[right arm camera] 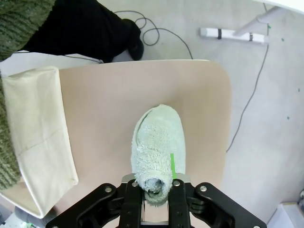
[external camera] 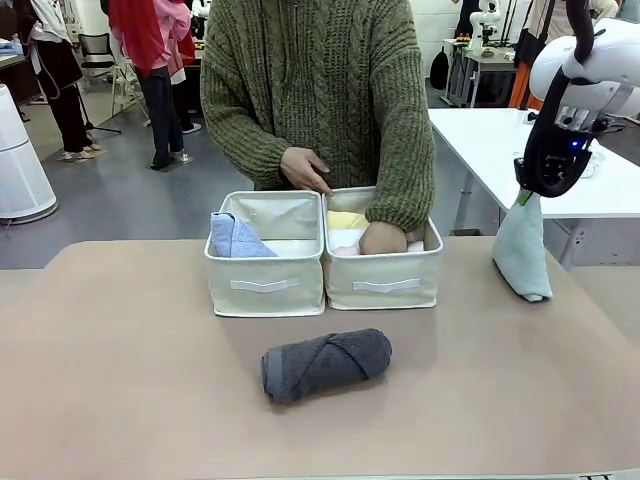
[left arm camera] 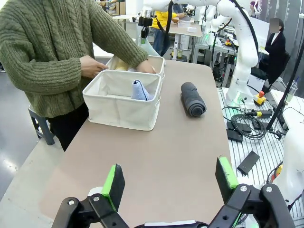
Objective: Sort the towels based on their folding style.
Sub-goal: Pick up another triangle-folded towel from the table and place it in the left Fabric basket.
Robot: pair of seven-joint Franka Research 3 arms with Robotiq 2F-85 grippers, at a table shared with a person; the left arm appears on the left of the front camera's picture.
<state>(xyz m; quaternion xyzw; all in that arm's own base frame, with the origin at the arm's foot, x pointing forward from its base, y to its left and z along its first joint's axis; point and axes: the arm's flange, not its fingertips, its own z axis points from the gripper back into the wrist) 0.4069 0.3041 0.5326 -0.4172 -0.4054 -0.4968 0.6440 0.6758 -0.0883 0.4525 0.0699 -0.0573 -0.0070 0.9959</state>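
Observation:
My right gripper (external camera: 526, 194) is shut on the tip of a pale grey-green cone towel (external camera: 522, 252), which hangs point-up at the table's right edge. In the right wrist view the same towel (right arm camera: 158, 145) hangs from the shut gripper (right arm camera: 155, 188) over the table's corner. A dark grey rolled towel (external camera: 326, 365) lies in front of two cream boxes. A periwinkle blue cone towel (external camera: 235, 238) stands in the left box (external camera: 265, 285). Yellow (external camera: 346, 219) and pale rolled towels lie in the right box (external camera: 381, 285), under the person's hand (external camera: 382, 238). My left gripper (left arm camera: 170, 183) is open, near the table's end.
The person stands at the far side, with one hand (external camera: 305, 168) on the boxes' rim and the other inside the right box. A white table (external camera: 540, 160) stands to the far right. Bare tabletop (external camera: 120, 370) spreads around the dark grey towel.

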